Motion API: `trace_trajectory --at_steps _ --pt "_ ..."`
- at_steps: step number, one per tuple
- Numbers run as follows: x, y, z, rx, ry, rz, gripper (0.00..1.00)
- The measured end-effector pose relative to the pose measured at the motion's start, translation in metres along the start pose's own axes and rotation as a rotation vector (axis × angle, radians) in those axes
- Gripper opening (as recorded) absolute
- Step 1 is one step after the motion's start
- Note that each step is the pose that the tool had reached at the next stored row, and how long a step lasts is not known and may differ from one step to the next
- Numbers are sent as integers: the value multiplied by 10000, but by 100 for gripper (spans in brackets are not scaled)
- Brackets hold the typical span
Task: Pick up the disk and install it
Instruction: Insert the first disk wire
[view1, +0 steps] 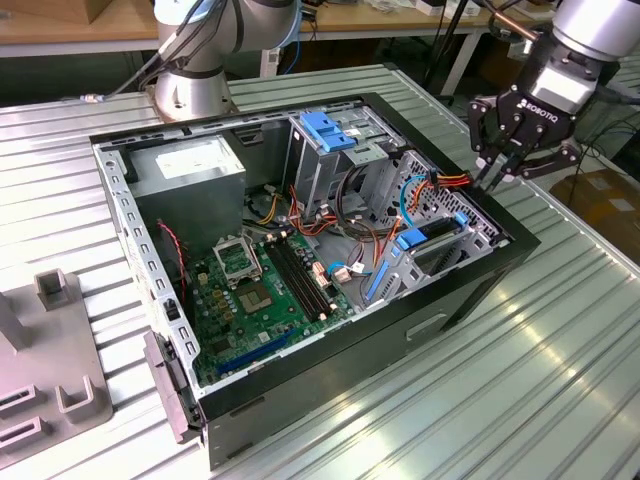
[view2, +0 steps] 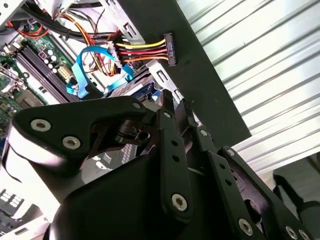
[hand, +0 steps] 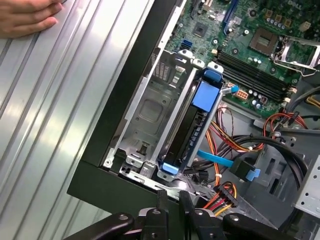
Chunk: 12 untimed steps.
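Hovering upper right in the exterior view, the black metal gripper (view1: 493, 172), its jaws slightly apart, might snag the yellow-red wire bundle (view1: 450, 181) beside the blue-framed flat metal disk (hand: 189, 131).

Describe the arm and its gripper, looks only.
The arm is silver-grey with rounded joints and a blue cap near its base. The gripper is matte black, with white lettering on its body and jointed bars studded with silver screws.
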<state>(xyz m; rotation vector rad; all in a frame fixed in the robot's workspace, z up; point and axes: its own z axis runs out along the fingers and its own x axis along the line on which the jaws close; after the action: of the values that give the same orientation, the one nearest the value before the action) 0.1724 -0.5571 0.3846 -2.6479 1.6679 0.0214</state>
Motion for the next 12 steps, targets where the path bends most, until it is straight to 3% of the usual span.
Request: trace_trajectory --at_steps 6,8,12 --pt "22 -48 0 -13 -2 -704 24" --pt "26 -57 0 -15 -3 -887 31" --pt "29 -62 2 -26 -3 -1416 31"
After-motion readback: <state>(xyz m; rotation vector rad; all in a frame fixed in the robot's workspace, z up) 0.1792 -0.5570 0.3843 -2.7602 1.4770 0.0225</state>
